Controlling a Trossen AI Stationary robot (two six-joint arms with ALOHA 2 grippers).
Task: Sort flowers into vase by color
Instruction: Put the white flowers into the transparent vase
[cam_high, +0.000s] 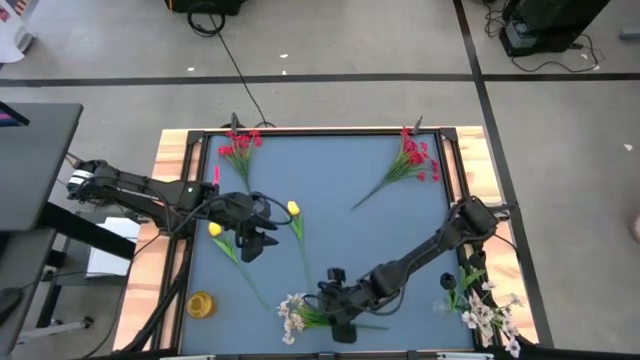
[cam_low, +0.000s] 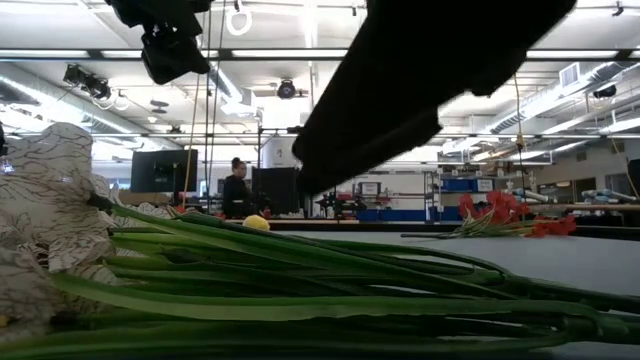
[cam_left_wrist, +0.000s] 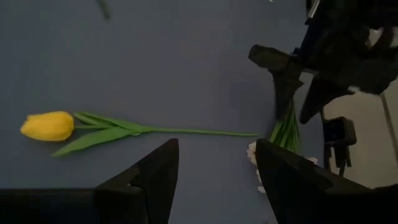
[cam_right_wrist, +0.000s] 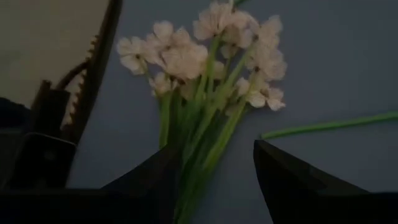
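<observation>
White spray (cam_right_wrist: 205, 68) lies at the near edge of the surface (cam_high: 340, 190), its stems between the spread fingers of my right claw (cam_high: 338, 318). Closing now, I may catch only some stems and the rest could splay or drag. A loose green stalk (cam_right_wrist: 329, 126) lies just beside and might get pinched too. My left claw (cam_high: 252, 243), also apart, hovers over a yellow tulip (cam_left_wrist: 48, 126); the two arms are near enough to clash.

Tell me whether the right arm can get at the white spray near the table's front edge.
Probably yes. The right tool is open, its fingers either side of the white spray's green stalks, not yet gripping them. The left tool is off by the yellow tulips, out of the way.
</observation>
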